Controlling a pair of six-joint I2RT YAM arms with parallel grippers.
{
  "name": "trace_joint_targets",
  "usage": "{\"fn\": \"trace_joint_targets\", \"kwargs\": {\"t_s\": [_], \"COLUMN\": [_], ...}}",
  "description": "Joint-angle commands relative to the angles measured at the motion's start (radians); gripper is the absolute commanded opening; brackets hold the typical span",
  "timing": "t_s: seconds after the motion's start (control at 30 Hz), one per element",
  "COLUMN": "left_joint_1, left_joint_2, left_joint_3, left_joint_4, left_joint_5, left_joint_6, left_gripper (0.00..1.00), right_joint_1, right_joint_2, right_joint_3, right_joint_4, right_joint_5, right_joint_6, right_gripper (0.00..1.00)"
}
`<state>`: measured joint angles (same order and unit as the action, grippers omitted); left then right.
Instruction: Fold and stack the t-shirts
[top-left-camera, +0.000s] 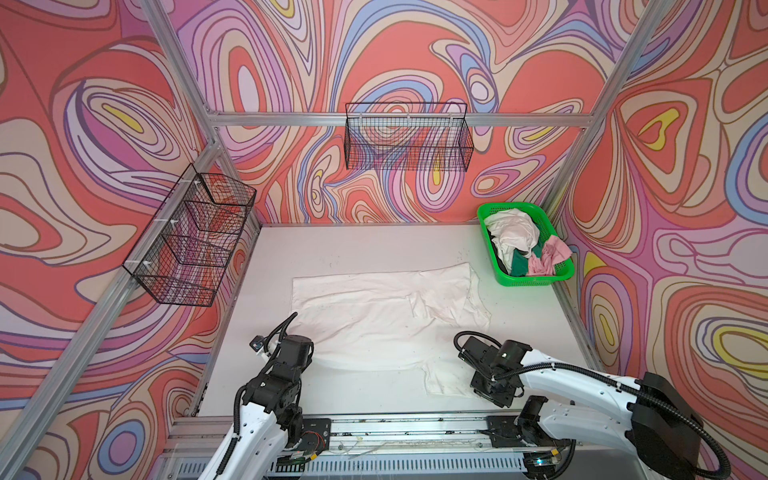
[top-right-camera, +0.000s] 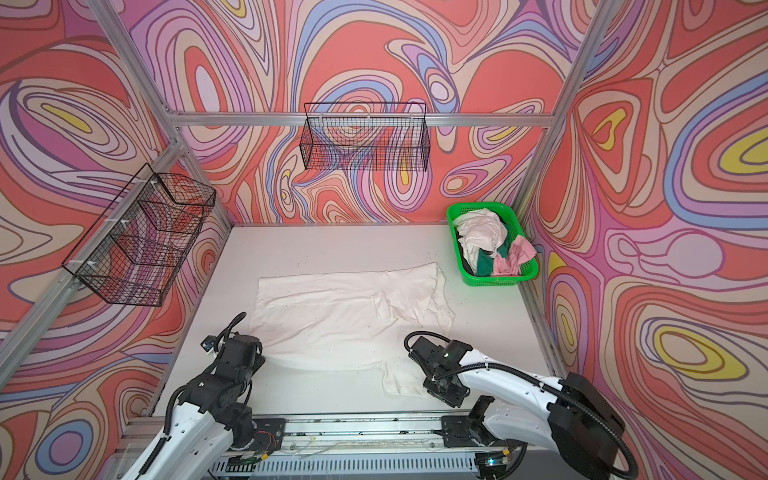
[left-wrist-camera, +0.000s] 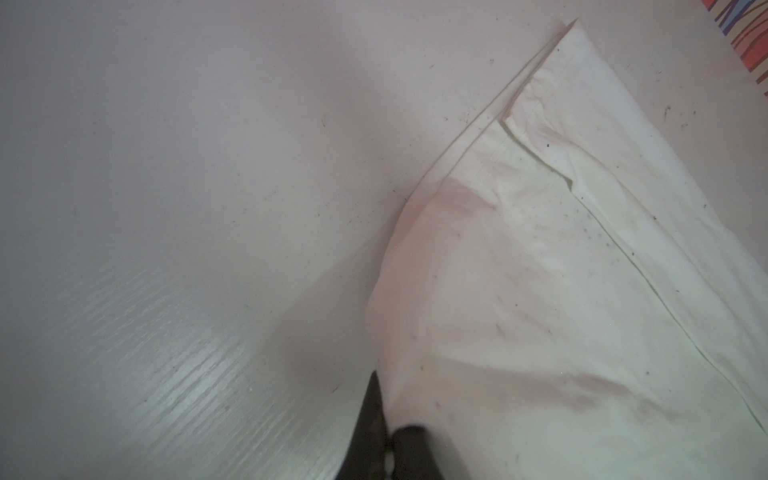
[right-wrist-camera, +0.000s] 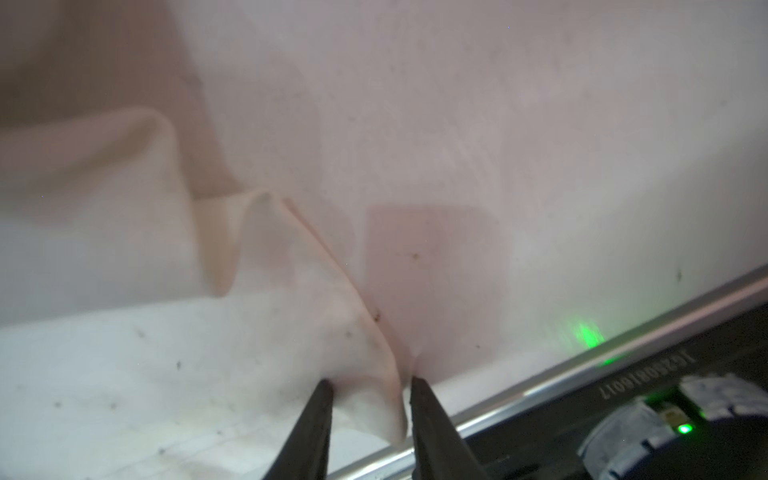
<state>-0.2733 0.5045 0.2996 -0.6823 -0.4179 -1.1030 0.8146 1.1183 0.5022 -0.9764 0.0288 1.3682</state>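
We've got the big white shirt (top-left-camera: 374, 316) spread across the middle of the tabletop (top-left-camera: 332, 249), hem toward the left edge and one sleeve (top-left-camera: 446, 380) trailing toward the front edge. The left gripper (left-wrist-camera: 390, 415) is clamped tight on the shirt's front-left corner, with cloth tenting up to it. The right gripper (right-wrist-camera: 370, 381) has its jaws apart, straddling the sleeve's rumpled edge, nothing pinched yet.

Our worry: that edge curls between the jaws, so a shallow bite could catch one layer or slip off. A lift on the left grip alone would drag the shirt askew. The cloth looks thin, limp and creased, speckled with dark flecks. More shirts (top-left-camera: 515, 241) sit in the basket (top-left-camera: 484, 216) at the back-right corner.
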Motion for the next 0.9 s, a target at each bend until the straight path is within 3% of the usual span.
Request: {"fn": "trace_joint_targets", "kwargs": {"t_s": [0.0,0.13,0.37,0.57,0.87], "left_joint_1": [0.007,0.007,0.008,0.009,0.034], "left_joint_2": [-0.012,-0.001,-0.011,0.066,0.239], "left_joint_3": [0.028,0.045,0.053,0.099,0.207], "left_joint_4": [0.000,-0.025,-0.070,-0.107,-0.146], "left_joint_5": [-0.007,-0.011,-0.022,-0.028,-0.019], "left_joint_6": [-0.002,0.002,-0.011,-0.036,-0.056], "left_gripper": [0.00,0.00,0.00,0.00,0.00], "right_joint_1": [-0.002,-0.003,-0.006,-0.031,-0.144], "right_joint_2": [0.034,0.020,-0.081,-0.083,-0.024], "right_joint_3": [-0.060,-0.037,0.144,0.343,0.481], "right_joint_4": [0.126,0.113,-0.064,-0.140,-0.041], "right_joint_5": [-0.028,-0.014,0.176,0.333,0.357], "right_joint_6": [0.010,-0.006,-0.039,-0.132,-0.322], "right_gripper": [0.18,0.00,0.00,0.00,0.00]}}
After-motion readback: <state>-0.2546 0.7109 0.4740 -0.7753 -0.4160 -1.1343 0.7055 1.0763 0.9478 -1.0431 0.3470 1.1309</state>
